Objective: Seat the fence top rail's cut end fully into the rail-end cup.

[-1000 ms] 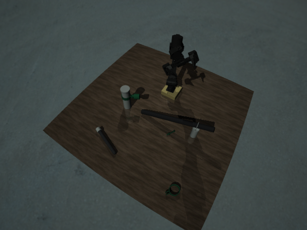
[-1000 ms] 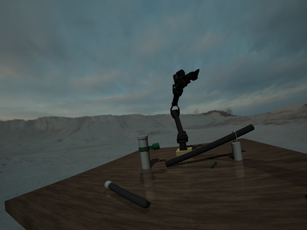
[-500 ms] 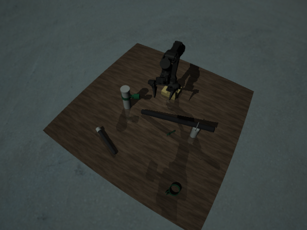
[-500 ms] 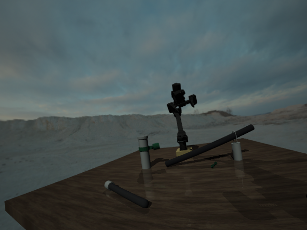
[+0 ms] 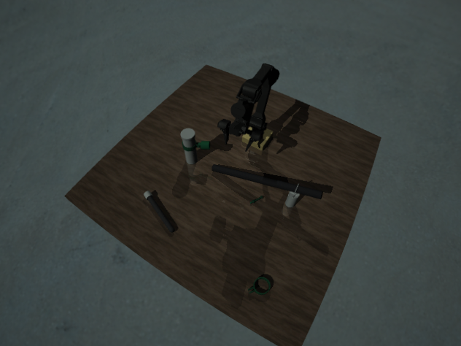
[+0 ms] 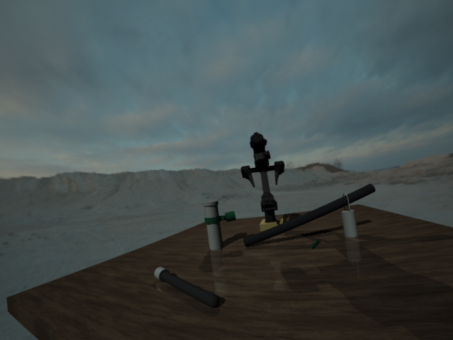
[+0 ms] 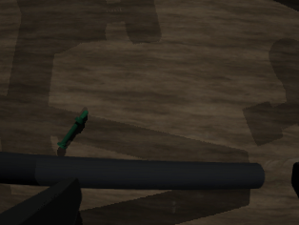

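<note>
The dark rail [image 5: 257,177] [image 6: 310,215] [image 7: 167,173] slants through the wire loop of the cap on the small white post [image 5: 291,201] [image 6: 350,224]. Its far end is raised; its low end is down at the table, apart from the green rail-end cup [image 5: 203,144] [image 6: 230,216]. The cup points sideways from the green brace band [image 5: 189,148] [image 6: 211,220], high on the big white post [image 5: 191,157] [image 6: 214,237], below its post cap [image 5: 187,133]. My gripper [image 5: 236,147] [image 6: 265,185] is open and empty, above and behind the rail; one finger overlaps the rail in the wrist view.
A small green piece [image 5: 257,199] [image 6: 315,243] [image 7: 73,129] lies near the rail. A dark rod with a white end [image 5: 160,214] [image 6: 188,289] lies at the front left. A green ring clamp [image 5: 261,293] lies near the front edge. My yellow base [image 5: 266,141] [image 6: 266,224] is behind the rail.
</note>
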You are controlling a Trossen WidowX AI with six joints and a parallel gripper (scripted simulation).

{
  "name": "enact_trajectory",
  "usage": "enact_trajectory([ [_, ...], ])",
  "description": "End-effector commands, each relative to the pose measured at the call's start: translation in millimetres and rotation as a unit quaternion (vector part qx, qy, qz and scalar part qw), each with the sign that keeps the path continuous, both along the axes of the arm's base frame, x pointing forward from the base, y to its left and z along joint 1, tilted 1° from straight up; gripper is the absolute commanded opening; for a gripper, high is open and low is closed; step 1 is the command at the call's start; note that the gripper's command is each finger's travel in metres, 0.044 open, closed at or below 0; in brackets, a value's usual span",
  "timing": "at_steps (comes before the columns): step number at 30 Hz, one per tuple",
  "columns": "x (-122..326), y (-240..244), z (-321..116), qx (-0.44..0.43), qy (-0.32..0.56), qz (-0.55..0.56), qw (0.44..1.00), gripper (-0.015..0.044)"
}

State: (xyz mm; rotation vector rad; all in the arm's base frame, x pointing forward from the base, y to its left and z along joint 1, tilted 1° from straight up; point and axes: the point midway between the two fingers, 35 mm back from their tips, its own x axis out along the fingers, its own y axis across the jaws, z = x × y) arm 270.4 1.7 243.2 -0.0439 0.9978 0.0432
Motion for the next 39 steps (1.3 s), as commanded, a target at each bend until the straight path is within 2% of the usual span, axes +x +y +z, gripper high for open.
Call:
enact_trajectory([
  [1,-1,-13,-5,-0.034,0.015,0.054,0.998,0.044],
  [8,-5,-57,-15,-0.137,0.039,0.263,0.954,0.044],
  [16,-19,-107,-23,-0.23,0.022,0.481,0.846,0.044],
  [26,-42,-154,-27,-0.28,-0.023,0.581,0.764,0.044],
  [36,-55,-174,-28,-0.37,-0.06,0.694,0.615,0.044],
  [39,-55,-175,-28,-0.378,-0.062,0.703,0.6,0.044],
])
